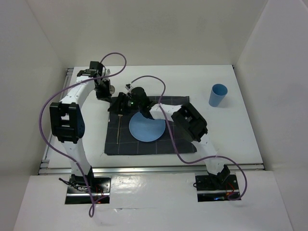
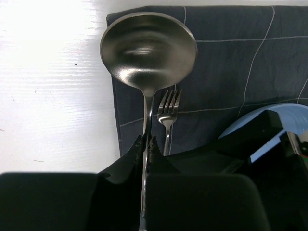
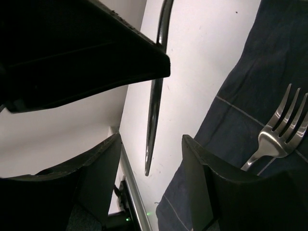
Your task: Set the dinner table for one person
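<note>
A steel spoon (image 2: 148, 50) hangs over the left edge of the dark checked placemat (image 1: 159, 144), which lies on the white dinner table (image 1: 240, 134). My left gripper (image 2: 147, 140) is shut on the spoon's handle. The right gripper (image 3: 151, 154) is open, and the free end of the spoon handle (image 3: 154, 120) hangs between its fingers without touching either. In the top view the right gripper (image 1: 118, 106) sits right beside the left gripper (image 1: 104, 91). A fork (image 2: 168, 113) lies on the placemat left of the blue plate (image 1: 147, 127).
A blue cup (image 1: 218, 95) stands upright at the right of the table, off the placemat. White walls enclose the table, and an aluminium rail (image 1: 144, 168) runs along its near edge. The right arm (image 1: 192, 122) stretches across the placemat's right side.
</note>
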Controlling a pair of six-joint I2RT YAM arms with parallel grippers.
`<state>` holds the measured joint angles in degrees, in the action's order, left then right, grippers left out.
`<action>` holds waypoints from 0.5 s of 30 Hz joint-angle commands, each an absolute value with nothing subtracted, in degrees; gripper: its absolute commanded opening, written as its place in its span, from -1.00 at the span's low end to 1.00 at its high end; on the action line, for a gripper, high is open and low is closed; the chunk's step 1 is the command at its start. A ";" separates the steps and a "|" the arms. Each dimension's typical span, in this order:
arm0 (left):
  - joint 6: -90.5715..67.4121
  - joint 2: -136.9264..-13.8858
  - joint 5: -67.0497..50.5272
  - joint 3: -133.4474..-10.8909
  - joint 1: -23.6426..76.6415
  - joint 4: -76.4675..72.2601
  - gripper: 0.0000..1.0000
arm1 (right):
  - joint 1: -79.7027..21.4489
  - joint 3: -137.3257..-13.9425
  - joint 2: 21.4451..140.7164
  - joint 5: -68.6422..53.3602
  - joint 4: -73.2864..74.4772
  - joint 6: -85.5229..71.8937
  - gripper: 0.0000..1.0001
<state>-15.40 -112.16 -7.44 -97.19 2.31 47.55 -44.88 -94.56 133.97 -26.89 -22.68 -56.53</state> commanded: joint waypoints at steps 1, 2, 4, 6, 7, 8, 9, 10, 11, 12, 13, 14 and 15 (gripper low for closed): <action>-16.61 -110.48 -7.65 -98.96 2.46 46.49 -1.00 | -45.44 -97.82 135.17 -28.04 -26.02 -57.92 0.21; -16.61 -110.48 -8.26 -98.96 2.46 46.49 -1.00 | -45.44 -97.82 135.18 -28.04 -26.71 -58.44 0.17; -16.61 -110.48 -8.78 -98.44 2.46 46.49 -1.00 | -45.44 -98.44 135.79 -28.04 -26.72 -58.45 0.05; -16.61 -109.96 -8.79 -97.92 2.46 46.49 -1.00 | -45.44 -99.75 136.32 -28.04 -26.72 -58.45 -0.05; -16.61 -109.95 -9.31 -97.91 2.46 46.49 -1.00 | -45.44 -99.76 136.93 -28.04 -26.72 -58.45 -0.09; -16.61 -109.95 -9.32 -97.91 2.46 46.49 -1.00 | -45.44 -99.76 136.93 -28.04 -26.72 -59.14 -0.16; -16.61 -109.26 -9.32 -97.30 2.46 46.49 -1.00 | -45.44 -100.45 137.72 -28.65 -26.72 -59.15 -0.16; -16.61 -109.25 -10.01 -97.29 2.46 46.49 -1.00 | -45.44 -101.33 138.59 -29.17 -26.72 -59.76 -0.16; -16.61 -109.25 -10.02 -97.29 2.46 45.97 -1.00 | -45.44 -101.86 138.60 -29.18 -26.72 -59.77 -0.16; -17.13 -108.73 -10.02 -96.69 2.46 45.97 -1.00 | -45.44 -102.65 139.39 -29.70 -26.72 -59.77 -0.13; -17.14 -108.72 -10.02 -96.68 2.46 45.97 -1.00 | -45.44 -102.66 139.39 -29.71 -26.72 -60.29 -0.13; -17.14 -108.72 -10.02 -96.68 2.46 45.97 -1.00 | -45.44 -102.66 140.00 -29.71 -26.72 -60.29 -0.18; -17.14 -108.72 -10.02 -96.68 2.46 45.97 -1.00 | -45.44 -102.66 140.01 -29.71 -26.72 -60.90 -0.23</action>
<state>-15.49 -112.07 -8.64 -96.92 2.44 47.18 -44.88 -100.20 138.82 -28.64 -23.44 -59.72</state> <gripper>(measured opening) 0.017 0.398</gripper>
